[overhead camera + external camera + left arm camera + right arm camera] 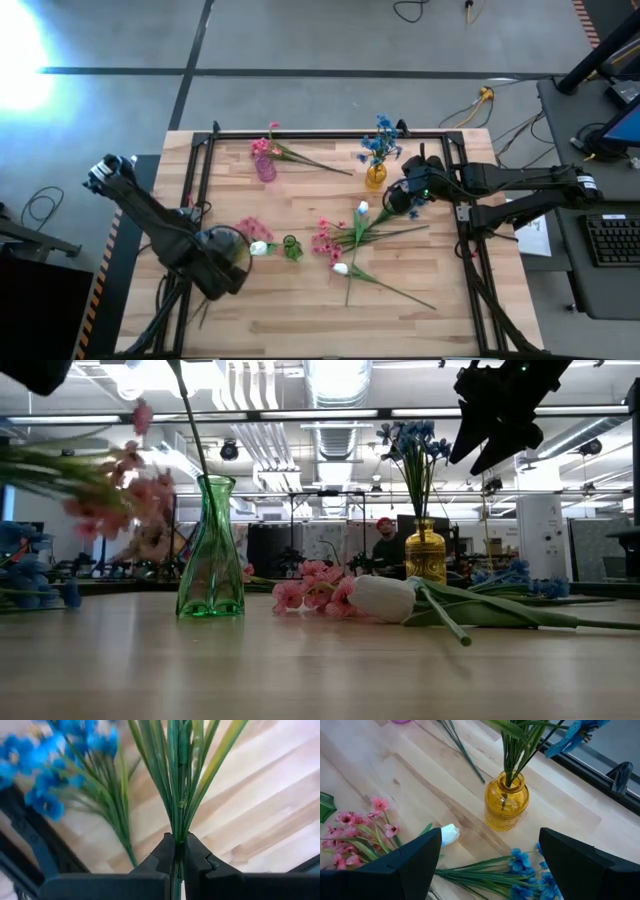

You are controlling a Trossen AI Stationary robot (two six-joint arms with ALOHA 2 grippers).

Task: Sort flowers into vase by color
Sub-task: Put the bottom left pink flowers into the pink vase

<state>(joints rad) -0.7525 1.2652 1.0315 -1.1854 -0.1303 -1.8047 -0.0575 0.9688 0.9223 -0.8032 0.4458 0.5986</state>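
Pale wood makes up the table, where the sorting is partly done. The left gripper is clamped tight on a bunch of green stems that fan out ahead of its fingers. Their blossoms lie outside the wrist view, though pink blossoms show just beyond that gripper from above, so this is probably a pink sprig being picked up. A loose blue sprig lies close beside the held bunch. The right gripper hovers with its jaws spread wide and holds nothing. The yellow vase, already carrying blue flowers, stands just ahead of it, and another blue sprig lies beneath it. The green vase stands near the left gripper, while the pink vase is well beyond it. Next, I judge, the left arm must lift its bunch clear and carry the stem ends to the matching vase.
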